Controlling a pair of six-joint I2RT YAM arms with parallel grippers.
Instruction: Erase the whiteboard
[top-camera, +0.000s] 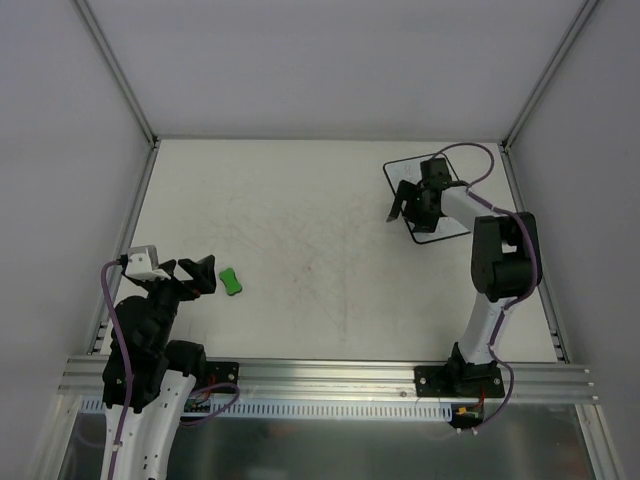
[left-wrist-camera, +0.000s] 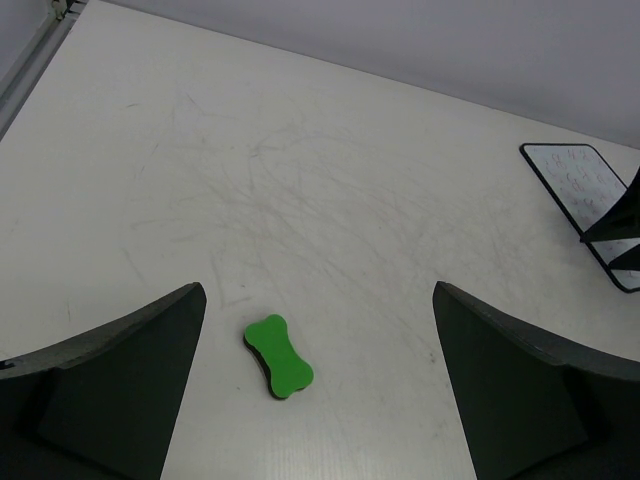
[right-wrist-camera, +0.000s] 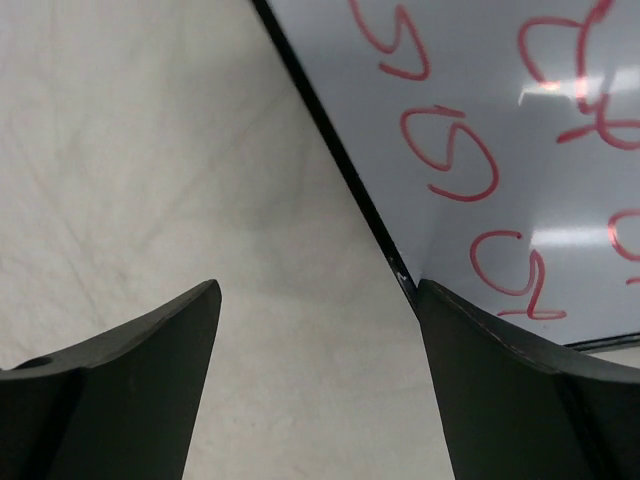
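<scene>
On the cream tabletop (top-camera: 300, 200) in the overhead view, just ahead of the left gripper (top-camera: 198, 277), whose jaws are standing wide apart and empty, the green bone-shaped eraser (top-camera: 231, 281) is lying. The whiteboard (top-camera: 445, 228) is sitting well away from that gripper, under the right gripper (top-camera: 398, 208), which is also gaping and holding nothing. In the left wrist view the eraser is lying between and just beyond the fingers, slanted across their line, so I judge the wrist is needing a turn to close across its narrow waist. In the right wrist view red scribbles (right-wrist-camera: 450, 150) are covering the board, its black edge running under one finger (right-wrist-camera: 520, 400). That arm is probably best pinning the board during wiping.
</scene>
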